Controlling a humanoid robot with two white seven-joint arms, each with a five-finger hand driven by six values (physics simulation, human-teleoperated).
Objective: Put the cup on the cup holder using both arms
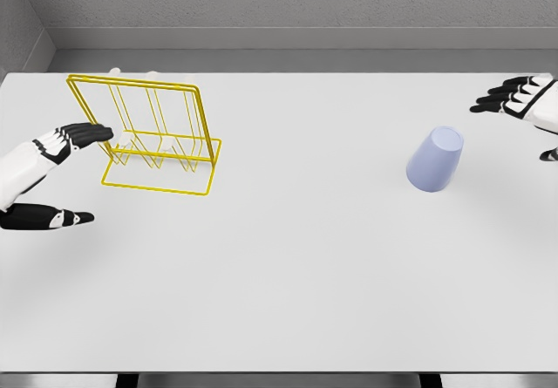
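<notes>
Pale lavender and smooth, your cup (pixel 435 159) sits upside down on the right half of the white bench (pixel 296 266), its closed base up and tilted a little toward the far right, its wider rim down on the surface. Nothing is in it or on it, and no hand touches it.

Well apart from it, on the left half of the bench, you have the cup holder (pixel 155 135), a yellow wire rack with a flat rectangular base and upright wire loops leaning back. No cup hangs on it.

Your left hand (pixel 74 138) reaches in from the left edge with its dark fingers stretched out flat, the fingertips at the near left upright of the rack; whether they actually touch the wire you cannot tell. Its thumb (pixel 52 218) lies spread out lower down, nearer you. It grips nothing.

Your right hand (pixel 514 97) shows at the far right edge, beyond the cup and apart from it, fingers extended and relaxed, holding nothing.
</notes>
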